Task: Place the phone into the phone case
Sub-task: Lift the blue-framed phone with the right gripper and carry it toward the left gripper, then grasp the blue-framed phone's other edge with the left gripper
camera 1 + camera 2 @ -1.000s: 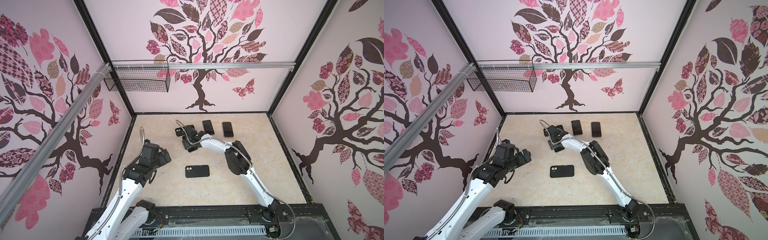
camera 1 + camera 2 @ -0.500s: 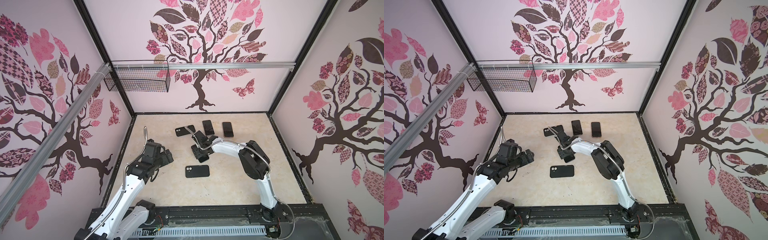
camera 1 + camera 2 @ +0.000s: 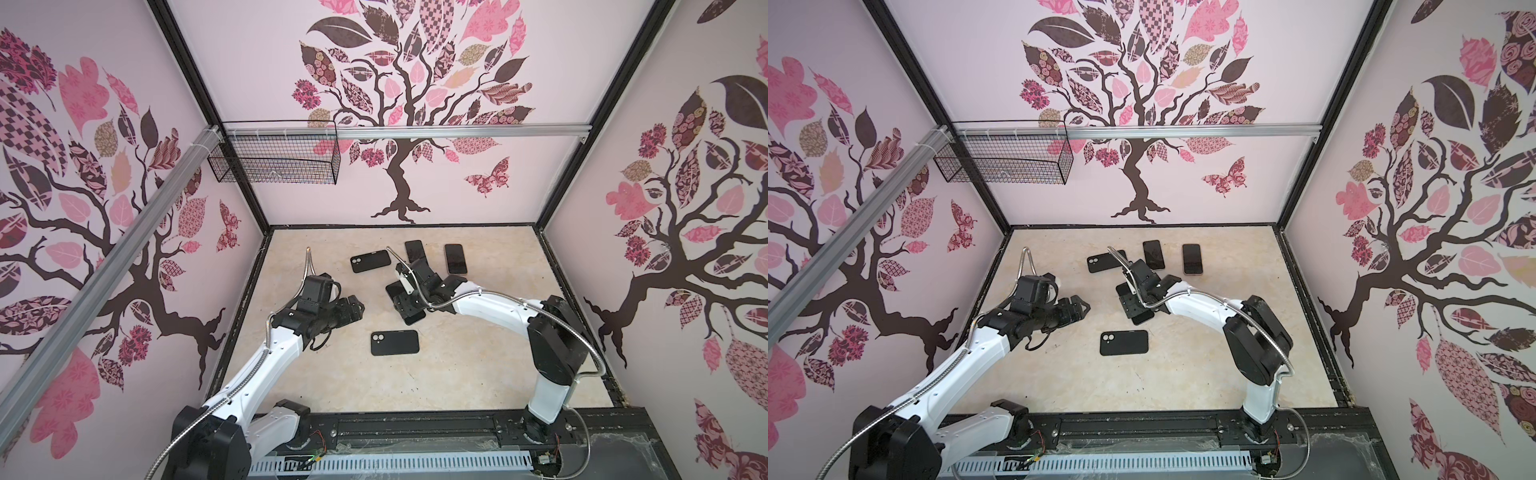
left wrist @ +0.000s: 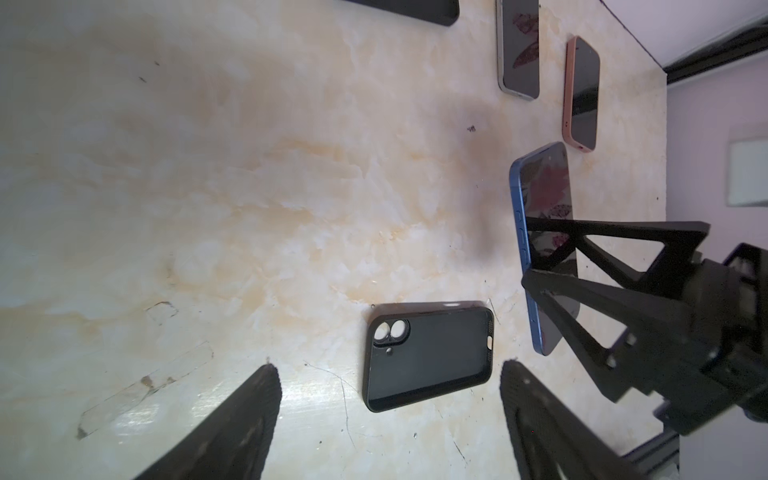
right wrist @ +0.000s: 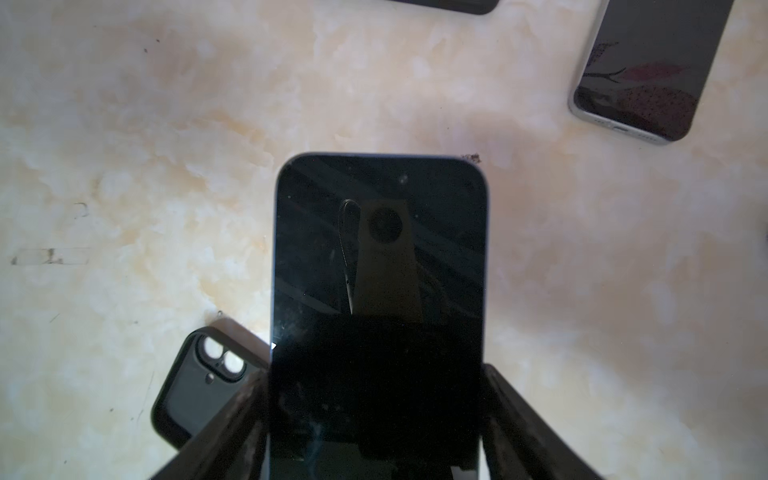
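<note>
A black phone case [image 3: 395, 343] [image 3: 1124, 342] lies flat in the middle of the table, open side up, with its camera cut-out to the left. My right gripper [image 3: 405, 303] [image 3: 1131, 301] is shut on a blue-edged phone [image 5: 380, 249], held screen up by its long edges just behind the case. In the left wrist view the phone [image 4: 544, 199] hangs beside the case [image 4: 428, 353]. My left gripper [image 3: 358, 309] [image 4: 386, 370] is open and empty, left of the phone and just behind the case's camera end.
A second black case [image 3: 370, 261] lies at the back with two dark-screened phones, one [image 3: 415, 251] grey-edged and one [image 3: 455, 258] pink-edged. A wire basket [image 3: 274, 158] hangs on the back wall at the left. Patterned walls close in three sides.
My right gripper has carried the phone forward from beside the back case toward the middle case. The left gripper has moved right toward the case, its jaws slightly narrower.
</note>
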You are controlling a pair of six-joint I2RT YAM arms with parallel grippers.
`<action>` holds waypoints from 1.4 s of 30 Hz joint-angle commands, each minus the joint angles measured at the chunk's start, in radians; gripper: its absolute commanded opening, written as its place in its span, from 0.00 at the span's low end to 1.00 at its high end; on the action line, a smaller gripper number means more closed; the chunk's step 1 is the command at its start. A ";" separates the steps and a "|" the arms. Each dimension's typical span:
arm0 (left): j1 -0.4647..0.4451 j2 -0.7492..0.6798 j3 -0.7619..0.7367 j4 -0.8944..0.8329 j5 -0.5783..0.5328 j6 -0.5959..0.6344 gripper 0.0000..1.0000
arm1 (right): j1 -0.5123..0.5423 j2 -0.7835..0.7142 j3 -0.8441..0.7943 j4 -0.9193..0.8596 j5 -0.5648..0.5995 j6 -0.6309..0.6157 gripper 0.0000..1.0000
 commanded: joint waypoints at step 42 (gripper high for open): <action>0.007 0.201 0.127 0.340 0.682 -0.127 0.53 | 0.072 -0.396 -0.218 0.131 -0.177 0.034 0.27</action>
